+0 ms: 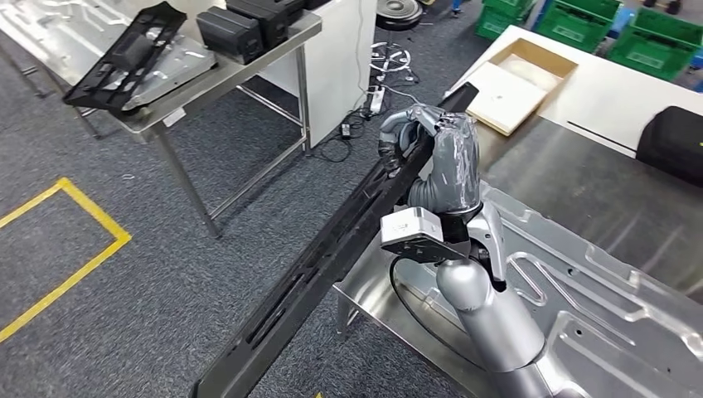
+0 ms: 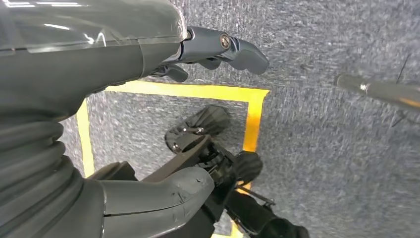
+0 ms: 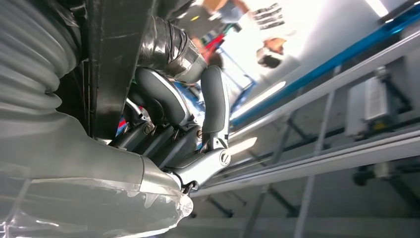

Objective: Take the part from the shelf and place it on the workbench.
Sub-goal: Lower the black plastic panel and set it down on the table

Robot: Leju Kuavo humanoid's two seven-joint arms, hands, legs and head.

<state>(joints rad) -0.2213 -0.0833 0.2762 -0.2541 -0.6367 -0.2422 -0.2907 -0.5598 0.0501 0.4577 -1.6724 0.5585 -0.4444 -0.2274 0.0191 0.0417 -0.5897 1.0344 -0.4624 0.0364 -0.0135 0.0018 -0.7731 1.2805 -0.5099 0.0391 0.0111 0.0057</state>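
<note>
The part [image 1: 332, 249], a long black slotted rail, hangs slanted off the workbench [image 1: 580, 191] edge, over the floor. It looks rigid and unwieldy, likely to swing. The right hand [image 1: 431, 153] is wrapped around its upper end; a mid-length hold would balance better. The left hand [image 2: 148, 59] hangs with fingers apart, holding nothing.

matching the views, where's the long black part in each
Head view: the part runs diagonally from bottom left up to the right hand, which grips it.
Left wrist view: not in it.
Right wrist view: dark slab by the fingers.
Shared landmark: the right hand.
</note>
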